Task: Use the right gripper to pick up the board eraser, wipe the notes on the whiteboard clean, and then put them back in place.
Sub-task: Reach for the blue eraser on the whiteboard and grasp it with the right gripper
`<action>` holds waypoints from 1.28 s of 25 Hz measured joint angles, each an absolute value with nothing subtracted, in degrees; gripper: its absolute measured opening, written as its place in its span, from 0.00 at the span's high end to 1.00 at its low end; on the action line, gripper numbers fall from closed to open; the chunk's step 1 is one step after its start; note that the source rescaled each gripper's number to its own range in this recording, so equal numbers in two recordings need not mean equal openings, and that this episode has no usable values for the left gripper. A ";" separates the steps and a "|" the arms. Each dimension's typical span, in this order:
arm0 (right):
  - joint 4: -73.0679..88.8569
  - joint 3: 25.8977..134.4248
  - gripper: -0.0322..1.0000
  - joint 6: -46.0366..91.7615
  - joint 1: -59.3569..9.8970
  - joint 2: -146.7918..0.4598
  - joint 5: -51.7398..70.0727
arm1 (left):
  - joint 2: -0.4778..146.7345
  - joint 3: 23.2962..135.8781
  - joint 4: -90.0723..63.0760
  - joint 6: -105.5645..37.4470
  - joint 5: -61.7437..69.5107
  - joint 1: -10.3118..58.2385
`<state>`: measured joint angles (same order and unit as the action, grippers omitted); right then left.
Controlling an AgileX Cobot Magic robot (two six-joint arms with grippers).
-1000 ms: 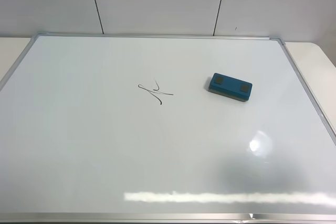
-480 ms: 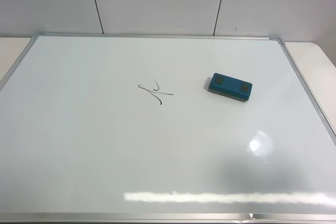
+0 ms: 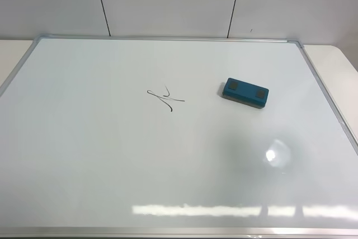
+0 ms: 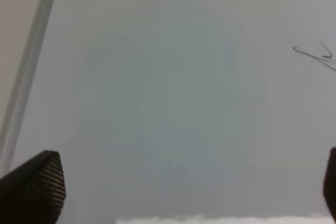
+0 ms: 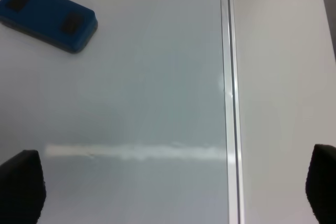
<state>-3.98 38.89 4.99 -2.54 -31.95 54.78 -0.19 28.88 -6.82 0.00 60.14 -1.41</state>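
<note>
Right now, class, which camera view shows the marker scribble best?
The exterior high view: the whole scribble lies unobstructed near the middle of the whiteboard. The left wrist view catches only part of it, cut off at the picture's edge. The right wrist view does not show it at all.

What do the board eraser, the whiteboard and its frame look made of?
Board eraser: matte teal body, likely plastic; the grey base is perhaps felt. Whiteboard: glossy white coated panel, with bright glare streaks. Frame: thin, silver-grey, probably aluminium.
</note>
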 joint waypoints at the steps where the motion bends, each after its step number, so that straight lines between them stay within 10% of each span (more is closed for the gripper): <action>1: -3.98 41.16 0.00 6.34 -2.54 -36.13 54.62 | -0.19 28.88 -6.82 0.00 60.14 -1.41; 15: 14.62 72.45 0.00 36.69 -2.54 -85.43 54.87 | -0.19 28.88 -6.82 0.00 60.14 -1.41; 32: 14.17 91.47 0.00 50.08 -14.56 -110.76 57.17 | -0.19 28.88 -6.82 0.00 60.14 -1.41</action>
<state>14.17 91.47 50.08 -14.56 -110.76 57.17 -0.19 28.88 -6.82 0.00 60.14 -1.41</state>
